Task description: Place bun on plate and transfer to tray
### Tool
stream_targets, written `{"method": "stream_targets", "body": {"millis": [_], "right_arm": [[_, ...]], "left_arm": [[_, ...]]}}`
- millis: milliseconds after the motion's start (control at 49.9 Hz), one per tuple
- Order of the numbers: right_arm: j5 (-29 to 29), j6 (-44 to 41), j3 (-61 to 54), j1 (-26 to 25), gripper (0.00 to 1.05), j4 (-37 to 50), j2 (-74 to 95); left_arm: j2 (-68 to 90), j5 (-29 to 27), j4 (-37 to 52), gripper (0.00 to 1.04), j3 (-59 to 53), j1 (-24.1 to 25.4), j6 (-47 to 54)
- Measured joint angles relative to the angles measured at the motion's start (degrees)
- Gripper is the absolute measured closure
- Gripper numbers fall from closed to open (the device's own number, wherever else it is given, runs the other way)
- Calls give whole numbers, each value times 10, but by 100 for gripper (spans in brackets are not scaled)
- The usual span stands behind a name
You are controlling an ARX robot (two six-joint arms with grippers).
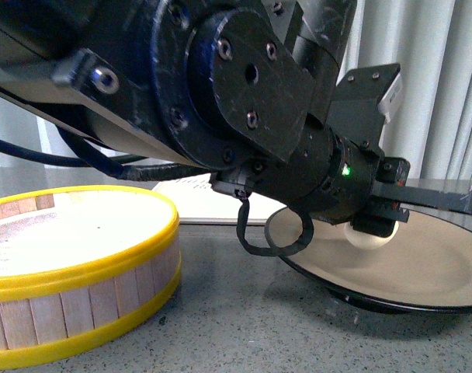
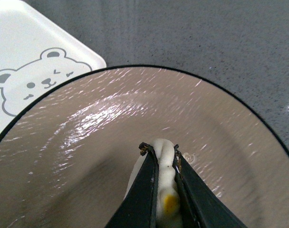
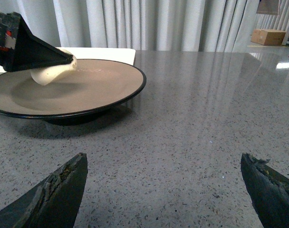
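Item 1, bun (image 2: 164,156): cream-white with a yellow dot, clenched between the two dark fingers (image 2: 147,190) of the left tool (image 2: 159,149) and visibly squeezed. It hangs low over the inside of the plate, toward 10 o'clock of the plate's visible part in the front view. Whether its underside touches the plate cannot be told. Item 2, plate (image 2: 87,142): tan inside, black rim, standing on the tabletop (image 3: 192,118) at 4 o'clock of the front view and carrying only the bun's shadow. Item 3, tray (image 2: 21,38): cream-white with a bear drawing, flat on the tabletop just beside the plate, at 10 o'clock from it in the front view. Item 4, steamer basket (image 1: 81,256): yellow-rimmed, wooden-sided, at 8 o'clock of the front view, well apart from the plate. Item 5, left arm: fills the front view from 10 to 2 o'clock, reaching out over the plate. Item 6, right tool (image 3: 162,159): released, its fingers spread wide and grasping nothing, low above bare tabletop, apart from the plate. Item 7, curtains (image 3: 149,23): pale, behind the tabletop. Item 8, cardboard box (image 3: 268,37): far behind on the right.
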Motion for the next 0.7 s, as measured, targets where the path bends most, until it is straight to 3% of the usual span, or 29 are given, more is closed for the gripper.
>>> {"method": "stream_targets", "body": {"millis": [180, 401, 661, 701], "right_arm": [[0, 0, 0, 0, 8, 0, 0], [0, 0, 0, 0, 8, 0, 0], [0, 0, 0, 0, 8, 0, 0], [0, 0, 0, 0, 8, 0, 0]], "left_arm": [[22, -17, -21, 97, 30, -1, 7], [24, -18, -31, 59, 34, -3, 10], [0, -12, -12, 6, 27, 14, -34], [-9, -12, -5, 6, 25, 22, -43]]}}
